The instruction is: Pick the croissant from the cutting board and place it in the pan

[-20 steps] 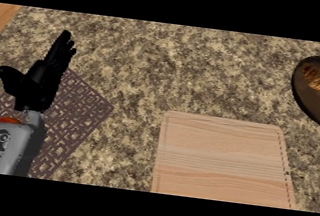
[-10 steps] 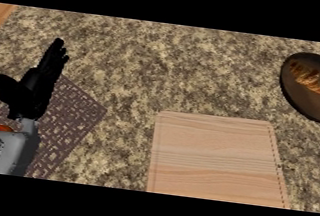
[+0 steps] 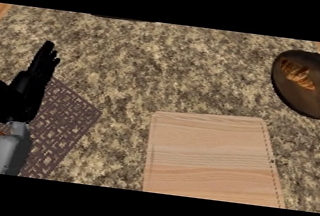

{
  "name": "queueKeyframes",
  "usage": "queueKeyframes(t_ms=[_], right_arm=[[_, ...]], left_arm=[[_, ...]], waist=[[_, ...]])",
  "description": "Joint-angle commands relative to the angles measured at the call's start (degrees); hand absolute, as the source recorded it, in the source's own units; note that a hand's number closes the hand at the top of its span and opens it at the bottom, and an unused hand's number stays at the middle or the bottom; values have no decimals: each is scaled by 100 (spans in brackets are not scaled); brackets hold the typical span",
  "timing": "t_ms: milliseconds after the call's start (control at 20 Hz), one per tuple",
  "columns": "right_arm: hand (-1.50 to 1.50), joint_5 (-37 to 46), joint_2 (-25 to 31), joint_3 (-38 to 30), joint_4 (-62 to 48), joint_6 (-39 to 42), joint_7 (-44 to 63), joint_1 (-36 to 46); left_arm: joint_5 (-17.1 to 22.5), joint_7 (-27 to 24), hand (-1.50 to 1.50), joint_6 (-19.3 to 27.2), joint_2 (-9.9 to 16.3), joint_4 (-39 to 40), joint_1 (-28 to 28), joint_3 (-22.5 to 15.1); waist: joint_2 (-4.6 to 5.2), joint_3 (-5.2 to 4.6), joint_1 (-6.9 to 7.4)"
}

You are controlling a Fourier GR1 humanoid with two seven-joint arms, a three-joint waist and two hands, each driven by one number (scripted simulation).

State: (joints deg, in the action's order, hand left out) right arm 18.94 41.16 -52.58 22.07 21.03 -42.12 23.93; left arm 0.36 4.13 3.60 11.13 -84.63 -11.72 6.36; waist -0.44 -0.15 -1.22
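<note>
At far left, one robot hand [image 3: 26,88], the left one, rests above a single dark grid-patterned mat [image 3: 60,128], fingers straight and spread, pointing up the view, thumb out to the side, holding nothing. Its grey forearm comes in from the lower edge. Moving right across the speckled stone desk [image 3: 160,65], we find one pale wooden cutting board [image 3: 212,159], its top bare. Over at upper right sits one dark round pan [image 3: 315,89], and there's the one croissant [image 3: 298,74], lying inside it, toward its upper left part. No right robot hand shows.
</note>
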Motion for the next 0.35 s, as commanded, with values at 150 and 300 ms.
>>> queueKeyframes(t_ms=[150, 300], right_arm=[[-150, -490, -635, 209, 1751, 449, 813, -803], [-150, -721, -917, 181, 2874, 467, 1332, -1406]], left_arm=[[72, 41, 0, -131, 197, 246, -281, 202], [123, 313, 0, -153, 121, -210, -8, 105]], waist=[[-2, -10, -38], [-1, -5, -5]])
